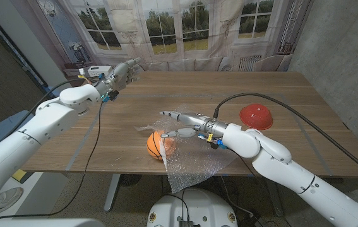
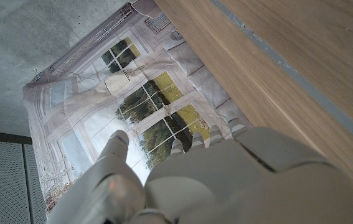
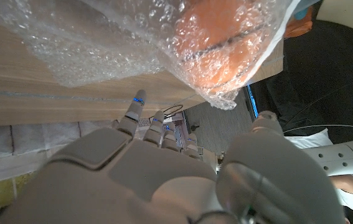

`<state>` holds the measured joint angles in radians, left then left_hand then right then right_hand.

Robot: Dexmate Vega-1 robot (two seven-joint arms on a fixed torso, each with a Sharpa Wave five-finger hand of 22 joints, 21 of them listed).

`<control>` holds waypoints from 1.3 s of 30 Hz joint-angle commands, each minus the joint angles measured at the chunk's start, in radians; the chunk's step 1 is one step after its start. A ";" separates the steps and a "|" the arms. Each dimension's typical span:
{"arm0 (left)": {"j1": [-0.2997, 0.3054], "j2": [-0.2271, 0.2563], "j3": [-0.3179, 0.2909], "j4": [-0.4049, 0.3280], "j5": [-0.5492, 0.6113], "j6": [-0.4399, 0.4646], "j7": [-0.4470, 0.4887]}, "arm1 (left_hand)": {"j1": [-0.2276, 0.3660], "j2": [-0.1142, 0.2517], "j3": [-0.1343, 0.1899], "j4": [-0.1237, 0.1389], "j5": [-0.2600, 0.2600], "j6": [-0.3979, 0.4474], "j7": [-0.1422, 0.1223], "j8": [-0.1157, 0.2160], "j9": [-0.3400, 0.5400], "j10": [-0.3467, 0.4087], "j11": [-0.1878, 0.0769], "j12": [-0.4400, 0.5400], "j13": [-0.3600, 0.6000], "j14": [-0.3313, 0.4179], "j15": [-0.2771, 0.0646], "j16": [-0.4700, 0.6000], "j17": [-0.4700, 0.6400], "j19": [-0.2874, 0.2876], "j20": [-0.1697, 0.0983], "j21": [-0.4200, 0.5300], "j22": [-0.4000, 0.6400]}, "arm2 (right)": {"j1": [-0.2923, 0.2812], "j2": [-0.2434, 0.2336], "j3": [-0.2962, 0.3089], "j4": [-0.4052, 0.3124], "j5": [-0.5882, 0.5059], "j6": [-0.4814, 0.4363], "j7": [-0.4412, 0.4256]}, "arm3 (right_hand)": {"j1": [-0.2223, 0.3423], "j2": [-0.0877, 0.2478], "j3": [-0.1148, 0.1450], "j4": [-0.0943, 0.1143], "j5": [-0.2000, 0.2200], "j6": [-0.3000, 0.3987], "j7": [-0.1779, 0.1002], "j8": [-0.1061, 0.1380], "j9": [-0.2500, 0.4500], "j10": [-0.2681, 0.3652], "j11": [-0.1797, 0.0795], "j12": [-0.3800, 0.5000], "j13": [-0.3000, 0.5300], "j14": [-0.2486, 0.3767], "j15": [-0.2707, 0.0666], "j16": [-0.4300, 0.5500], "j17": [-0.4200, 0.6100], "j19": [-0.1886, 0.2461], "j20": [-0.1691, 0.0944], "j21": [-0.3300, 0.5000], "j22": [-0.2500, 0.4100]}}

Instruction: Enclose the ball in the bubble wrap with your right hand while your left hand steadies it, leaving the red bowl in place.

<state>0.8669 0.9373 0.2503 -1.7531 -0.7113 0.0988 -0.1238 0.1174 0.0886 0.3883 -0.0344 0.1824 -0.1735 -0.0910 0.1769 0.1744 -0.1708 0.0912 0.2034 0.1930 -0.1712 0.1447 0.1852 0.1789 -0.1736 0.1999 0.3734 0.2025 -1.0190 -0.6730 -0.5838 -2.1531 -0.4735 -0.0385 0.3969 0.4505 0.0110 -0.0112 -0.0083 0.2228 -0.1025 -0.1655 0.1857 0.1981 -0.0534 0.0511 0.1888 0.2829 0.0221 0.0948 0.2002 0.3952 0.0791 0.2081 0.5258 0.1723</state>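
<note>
1. your bubble wrap (image 1: 194,165) lies at the counter's (image 1: 280,94) near edge, about 6 o'clock, with one corner hanging over the edge.
2. the orange ball (image 1: 156,144) sits on the wrap's left part, just in from that edge; in the right wrist view the wrap (image 3: 101,43) is drawn over the ball (image 3: 226,50).
3. your right hand (image 1: 182,125) reaches in from 4 o'clock, right beside the ball, fingers stretched toward 9 o'clock above it, thumb lower, near the wrap; it does not pinch the wrap.
4. the red bowl (image 1: 256,116) sits upside down at 2 o'clock, well apart from the ball.
5. your left hand (image 1: 123,75) is up at 10 o'clock near the far edge, well away from the ball, fingers spread, holding nothing.
</note>
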 commanded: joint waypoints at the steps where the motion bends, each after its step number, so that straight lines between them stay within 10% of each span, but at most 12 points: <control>1: 0.044 0.028 -0.033 -0.046 -0.016 0.018 0.040 | -0.009 -0.004 -0.001 0.003 0.008 -0.088 -0.004 0.006 0.003 -0.120 0.007 0.005 0.004 -0.132 -0.002 0.004 0.005 -0.083 0.013 0.002 0.005 | 0.085 -0.017 -0.057 -0.049 0.112 -0.196 0.196 | -0.033 -0.016 -0.026 0.011 0.012 -0.037 -0.034 -0.007 0.002 -0.042 0.010 -0.003 -0.002 -0.023 0.025 0.000 -0.007 -0.010 0.007 -0.017 0.003; 21: 0.037 0.018 -0.011 -0.094 0.008 0.034 0.065 | -0.014 -0.006 -0.004 0.006 0.009 -0.087 -0.004 0.007 0.003 -0.119 0.006 0.007 0.004 -0.130 -0.002 0.005 0.005 -0.081 0.013 0.002 0.005 | -0.063 0.080 -0.255 -0.103 -0.460 -0.414 -0.033 | -0.002 -0.004 -0.026 -0.009 0.026 -0.137 -0.054 -0.001 0.002 -0.145 0.052 -0.003 -0.016 -0.040 0.060 0.001 -0.059 0.091 0.007 -0.036 0.005; 39: -0.010 -0.009 0.020 -0.071 0.027 0.057 0.063 | -0.017 -0.005 -0.005 0.008 0.011 -0.091 -0.004 0.006 0.003 -0.122 0.005 0.006 0.004 -0.131 -0.003 0.004 0.004 -0.079 0.013 0.001 0.005 | -0.084 0.227 -0.279 -0.016 -0.448 -0.427 0.004 | -0.037 -0.051 -0.070 -0.006 0.024 -0.218 -0.039 -0.002 0.005 -0.202 0.088 0.010 -0.031 -0.029 0.087 0.011 -0.100 0.186 0.008 -0.051 0.004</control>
<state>0.8710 0.9377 0.2640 -1.8297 -0.6913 0.1497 -0.0643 0.1081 0.0793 0.3842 -0.0302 0.1889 -0.1736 -0.0910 0.1769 0.1745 -0.1708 0.0912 0.2035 0.1929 -0.1712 0.1447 0.1852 0.1789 -0.1736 0.1999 0.3734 0.2024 -1.0987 -0.5179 -0.8219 -2.2183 -0.8933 -0.4663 0.3998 0.4197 -0.0368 -0.0732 -0.0153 0.2441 -0.1718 -0.2125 0.1771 0.1978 -0.1731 0.1291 0.1927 0.2505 -0.0176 0.1824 0.2021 0.2968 0.2521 0.2166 0.4798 0.1745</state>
